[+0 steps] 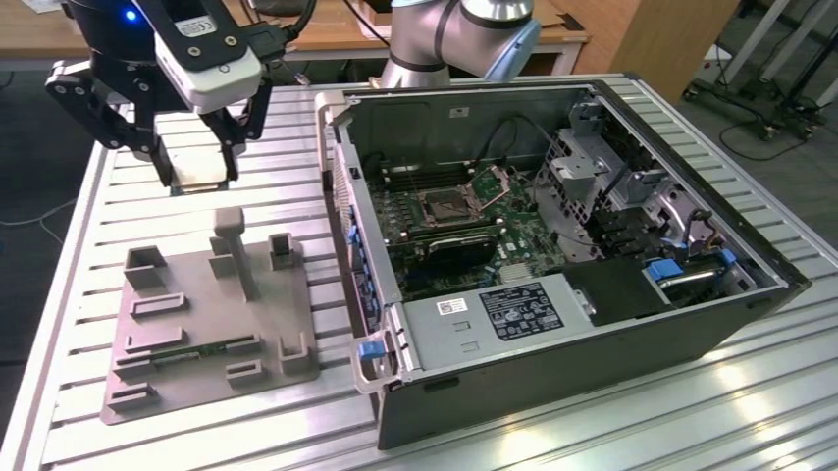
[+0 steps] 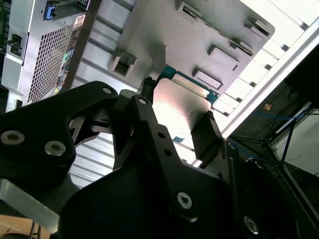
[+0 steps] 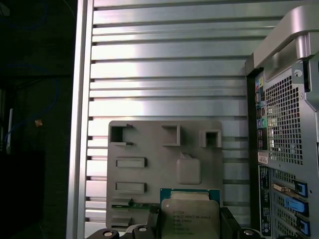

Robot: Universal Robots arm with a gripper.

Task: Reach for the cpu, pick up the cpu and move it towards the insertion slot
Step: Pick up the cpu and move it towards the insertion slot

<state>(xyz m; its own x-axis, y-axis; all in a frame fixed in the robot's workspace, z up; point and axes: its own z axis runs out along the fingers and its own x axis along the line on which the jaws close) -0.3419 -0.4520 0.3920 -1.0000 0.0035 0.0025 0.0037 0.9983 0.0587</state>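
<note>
Aloft near the grey fixture (image 1: pixel 196 294), the cpu (image 3: pixel 189 217) tight inside the clamping gripper (image 1: pixel 199 180).

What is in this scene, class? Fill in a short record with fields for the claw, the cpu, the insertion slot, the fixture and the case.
claw: shut on the cpu, raised above the table
cpu: gripped in the claw, lifted clear of the grey fixture
insertion slot: on the green motherboard, dark centre showing
grey fixture: on the table, at the exterior view's left of the computer case
computer case: lying on the table, side open
</note>
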